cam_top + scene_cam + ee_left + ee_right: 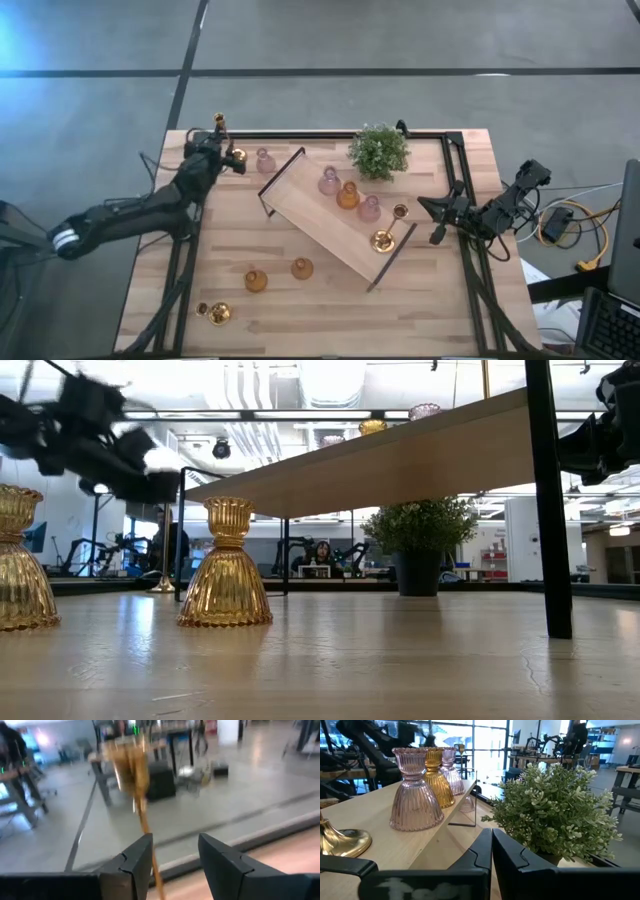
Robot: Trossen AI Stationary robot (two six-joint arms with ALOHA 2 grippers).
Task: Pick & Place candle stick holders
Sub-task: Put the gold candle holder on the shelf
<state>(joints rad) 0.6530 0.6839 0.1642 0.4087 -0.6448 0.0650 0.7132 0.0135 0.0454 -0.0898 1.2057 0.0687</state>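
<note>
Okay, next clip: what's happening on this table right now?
A two-armed robot is sorting candle holders onto a wooden tray. The left gripper, at the table's far left corner, has a tall gold candlestick between its partly open fingers; whether it grips it firmly isn't clear. The right gripper waits shut near the tray's right end. On the tray are two pink holders, an amber one and a gold one. Two amber holders and a gold one remain on the table in front.
</note>
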